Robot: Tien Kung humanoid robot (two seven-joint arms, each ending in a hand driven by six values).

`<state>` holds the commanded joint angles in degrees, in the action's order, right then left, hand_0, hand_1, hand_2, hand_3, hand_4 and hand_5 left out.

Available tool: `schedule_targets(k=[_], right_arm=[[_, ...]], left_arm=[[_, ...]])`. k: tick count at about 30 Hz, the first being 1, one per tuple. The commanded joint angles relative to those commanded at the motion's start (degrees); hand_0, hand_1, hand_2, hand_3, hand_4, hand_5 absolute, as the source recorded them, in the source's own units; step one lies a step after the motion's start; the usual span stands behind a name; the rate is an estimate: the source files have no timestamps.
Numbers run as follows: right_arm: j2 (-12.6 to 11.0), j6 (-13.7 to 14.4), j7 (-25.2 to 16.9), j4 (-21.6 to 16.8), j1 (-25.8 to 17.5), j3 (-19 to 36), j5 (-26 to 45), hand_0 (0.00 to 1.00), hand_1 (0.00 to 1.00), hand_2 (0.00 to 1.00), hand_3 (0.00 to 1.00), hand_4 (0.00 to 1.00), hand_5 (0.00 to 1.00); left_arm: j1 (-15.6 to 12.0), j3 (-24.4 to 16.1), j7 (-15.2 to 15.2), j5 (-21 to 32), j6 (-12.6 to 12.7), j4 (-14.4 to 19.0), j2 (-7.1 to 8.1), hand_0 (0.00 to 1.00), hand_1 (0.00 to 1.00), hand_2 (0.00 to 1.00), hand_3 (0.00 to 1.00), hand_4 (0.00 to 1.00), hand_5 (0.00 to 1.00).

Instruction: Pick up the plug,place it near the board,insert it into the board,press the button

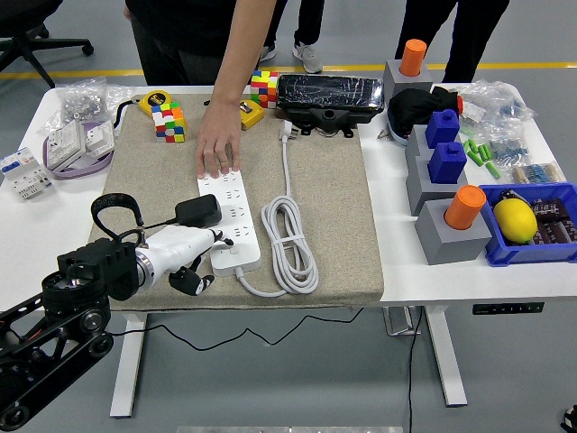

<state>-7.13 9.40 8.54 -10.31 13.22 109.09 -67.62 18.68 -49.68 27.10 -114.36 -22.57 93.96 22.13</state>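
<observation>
Black plug (197, 211) seated at left edge of white board (230, 219) on grey mat (325, 216). Left robot hand (187, 253) just beside, fingers loosely curled, gripping nothing. Person's hand (219, 144) pressing board's far end.

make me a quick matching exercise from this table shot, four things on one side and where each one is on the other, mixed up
Things:
1. black plug
2. person's hand
3. lemon
4. coiled white cord

Places:
A. in the blue bin at the right
B. pressing down on the far end of the white power strip
C. on the mat just right of the power strip
D. at the power strip's left edge, just above the robot's left hand

Pairs: 1-D, 2-B, 3-A, 4-C
</observation>
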Motion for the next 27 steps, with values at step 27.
schedule_targets(k=[27], right_arm=[[-0.1,0.0,0.0,0.0,0.1,0.3,-0.2,0.781,0.72,0.717,0.751,0.998,0.917]], left_arm=[[0.5,0.6,-0.7,0.3,1.3,0.0,-0.3,0.153,0.016,0.123,0.845,0.586,0.002]])
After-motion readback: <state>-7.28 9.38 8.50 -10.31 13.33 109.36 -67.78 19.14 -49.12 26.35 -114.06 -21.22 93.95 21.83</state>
